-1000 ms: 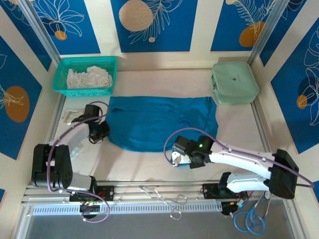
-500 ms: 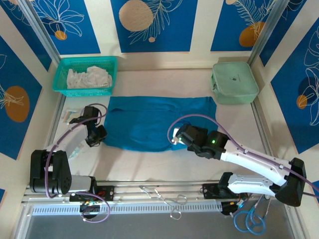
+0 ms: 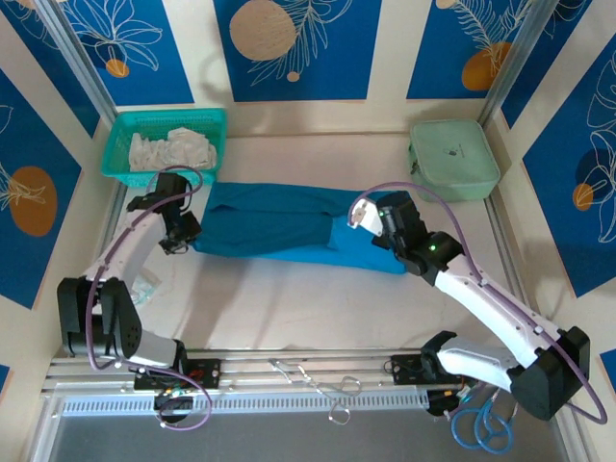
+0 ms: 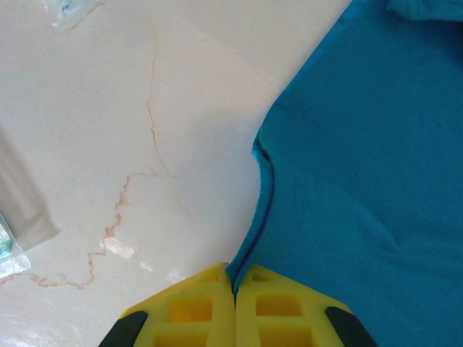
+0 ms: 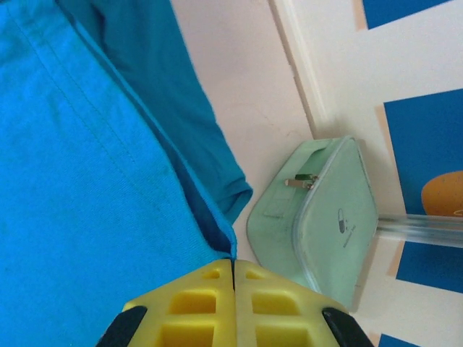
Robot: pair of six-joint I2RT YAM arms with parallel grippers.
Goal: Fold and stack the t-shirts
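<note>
Near t-shirt (image 3: 289,226) edge folded rearward | left gripper (image 3: 178,236), right gripper (image 3: 361,214) clamped on it | basket (image 3: 115,144) far-left, case (image 3: 452,159) far-right

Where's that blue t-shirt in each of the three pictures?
Top external: t-shirt across the middle of the table.
Left wrist: t-shirt on the right, edge pinched by left gripper.
Right wrist: t-shirt on the left, pinched by right gripper.
Shared landmark: the pale table.

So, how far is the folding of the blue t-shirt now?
Done: the t-shirt lies spread across the table. In hand: the left gripper and right gripper are both shut on its edge, one layer doubled over another, so the first fold is half made. Left: laying it down, more folds, stacking.
</note>
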